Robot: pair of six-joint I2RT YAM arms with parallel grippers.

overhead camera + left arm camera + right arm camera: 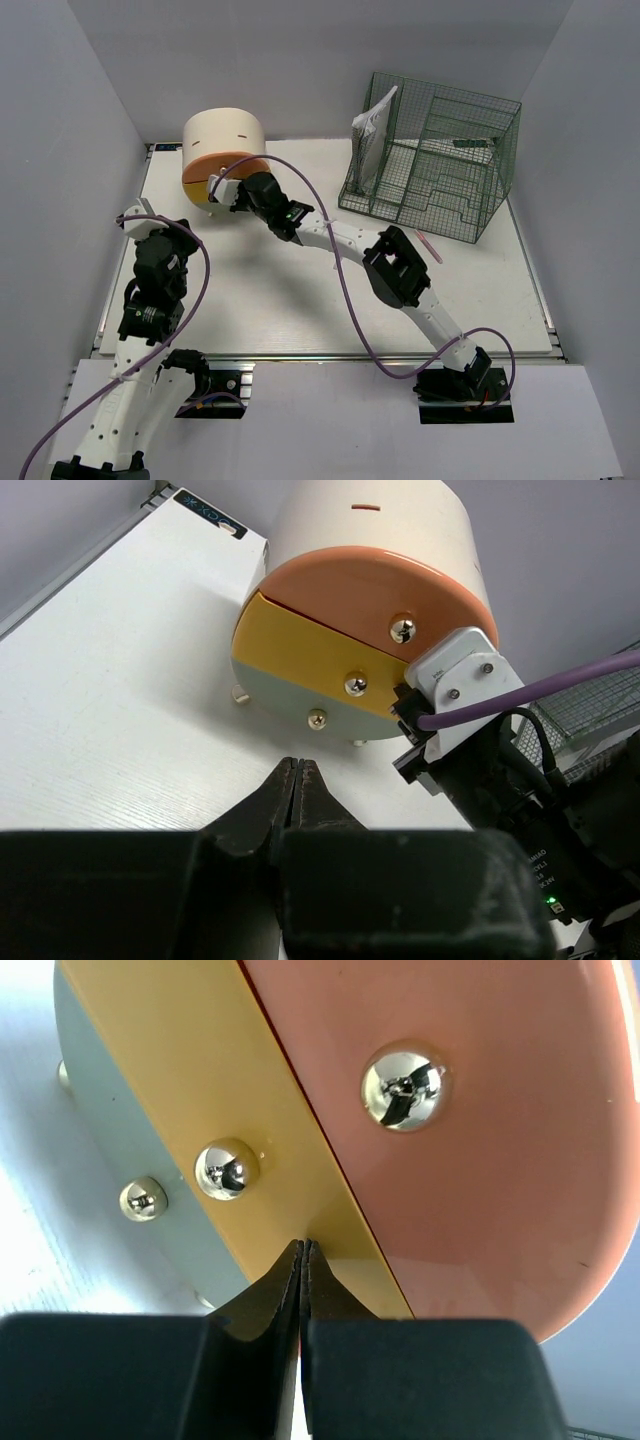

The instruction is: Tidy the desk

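Progress, as far as visible: the bench [300,300] is mostly bare, so I judge the task is well advanced but not finished.

Already in place: a white packet [372,130] stands inside the green wire rack [470,190] at the far right corner. The round drawer box [222,140] sits at the far left corner of the bench. Its 3 fronts, orange [380,590], yellow [300,650] and pale grey [265,695], look shut or nearly shut. The yellow one is maybe a bit proud of the orange, but I cannot tell for sure.

Still loose: a thin pink stick [428,247], prob. a pen, lies on the bench just in front of the rack, near the right arm [400,270] but apart from it. It needs a home, either the rack or a drawer.

Step in hand: the right arm reaches across to the drawer box. The right jaws are pressed together, holding nothing, w/ the tips at the middle of the yellow front, below the knobs [403,1085]. Touching or only very close, I cannot say. My guess is that it works on a drawer front, pushing or nudging it.

The left arm [155,280] is folded at the left side. The left jaws are also pressed together and empty, above the bench in front of the box, not touching it.
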